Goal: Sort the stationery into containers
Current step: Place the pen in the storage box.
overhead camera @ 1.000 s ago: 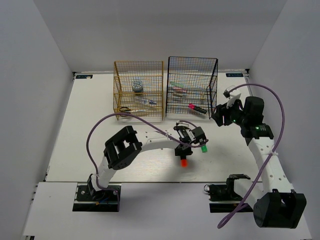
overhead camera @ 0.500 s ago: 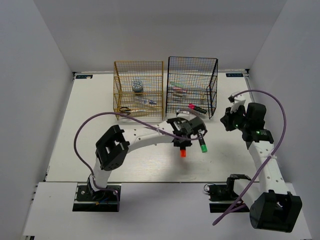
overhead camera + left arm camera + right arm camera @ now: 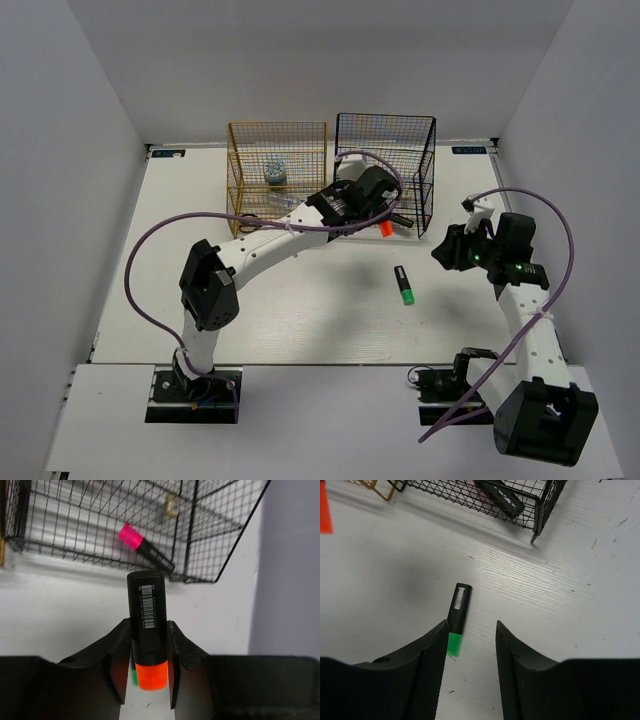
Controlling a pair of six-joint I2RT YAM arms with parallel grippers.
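Left claw (image 3: 148, 630): closed on the orange highlighter (image 3: 147, 615). The grip is across the black barrel, with the orange cap toward the wrist and the butt end pointing at the black rack (image 3: 75, 525). The claw hangs just in front of that rack's lowest tier, above the desk (image 3: 200, 290). Judged reason for the hold: the barrel is lined up with the open front of the tier, so the marker can go in end first.

Right claw (image 3: 471, 627): open, nothing between the fingers. It sits in front of and to the right of the black rack. The green highlighter (image 3: 456, 622) lies flat on the desk below it, well in front of the black rack and untouched. Judged reason: the claw is staged over the next pick.

Contents:
- Black rack: a pink highlighter (image 3: 145, 547) lies on the lowest tier near the front edge. A small tan item (image 3: 172, 505), possibly an eraser, sits on a tier further back. In the top view the left arm hides most of the rest.
- Gold rack (image 3: 277, 135), just left of the black rack: a bluish tape roll (image 3: 275, 172) is on an upper tier. The lower tier is partly hidden, so its contents cannot be told.

Outstanding, as judged: the orange marker in hand and the green one on the desk.
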